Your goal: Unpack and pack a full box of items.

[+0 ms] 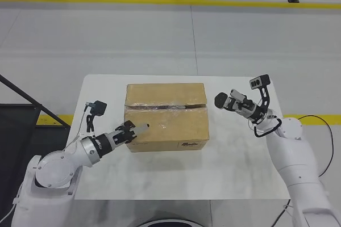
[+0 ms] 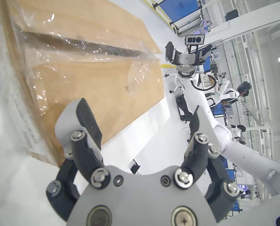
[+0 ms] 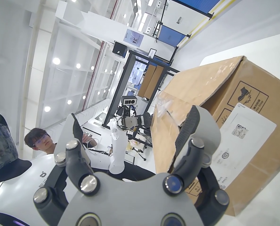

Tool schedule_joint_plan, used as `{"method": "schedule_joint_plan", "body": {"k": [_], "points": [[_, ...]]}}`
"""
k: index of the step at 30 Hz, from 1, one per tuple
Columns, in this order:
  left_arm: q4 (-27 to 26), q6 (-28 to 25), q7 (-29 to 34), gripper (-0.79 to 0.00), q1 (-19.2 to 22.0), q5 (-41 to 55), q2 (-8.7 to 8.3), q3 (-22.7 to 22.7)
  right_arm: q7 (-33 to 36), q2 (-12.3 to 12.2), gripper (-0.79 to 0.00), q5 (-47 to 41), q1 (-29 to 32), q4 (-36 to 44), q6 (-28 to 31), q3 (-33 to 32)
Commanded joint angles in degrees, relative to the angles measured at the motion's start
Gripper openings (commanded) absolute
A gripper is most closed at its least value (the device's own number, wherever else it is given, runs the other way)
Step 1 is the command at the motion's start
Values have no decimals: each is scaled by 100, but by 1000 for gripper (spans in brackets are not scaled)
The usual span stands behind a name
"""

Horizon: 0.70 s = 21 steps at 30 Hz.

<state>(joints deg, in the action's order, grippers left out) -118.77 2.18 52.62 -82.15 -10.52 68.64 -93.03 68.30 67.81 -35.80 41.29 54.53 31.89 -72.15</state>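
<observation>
On the table [image 1: 233,170], box [image 1: 166,116], left claw [image 1: 138,129] over its corner, right claw [image 1: 225,100] beside.

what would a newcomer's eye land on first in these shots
A big cardboard box sits mid-way on the white table, flaps down, with wrinkled clear tape along its top seam. The left pincer is open at the box's near left corner. The right pincer is open off its right side, apart from it.
</observation>
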Motion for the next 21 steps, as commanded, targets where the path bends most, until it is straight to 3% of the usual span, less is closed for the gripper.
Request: {"method": "schedule_joint_plan", "body": {"k": [1,8,16,21], "points": [[7,-6,-134,0,-7,54,5,33,10,11,0,-22,-34,-63,9,30],[122,50,-514,0,315,399,19,351,62,44,0,-86,-104,-250,111,116],[906,490,-526,0,1309,72,38,1111,180,28,0,-212,-69,-364,222,47],[1156,648,-429,0,1682,113,55,1444,209,5,0,-255,-22,-352,200,-18]]}}
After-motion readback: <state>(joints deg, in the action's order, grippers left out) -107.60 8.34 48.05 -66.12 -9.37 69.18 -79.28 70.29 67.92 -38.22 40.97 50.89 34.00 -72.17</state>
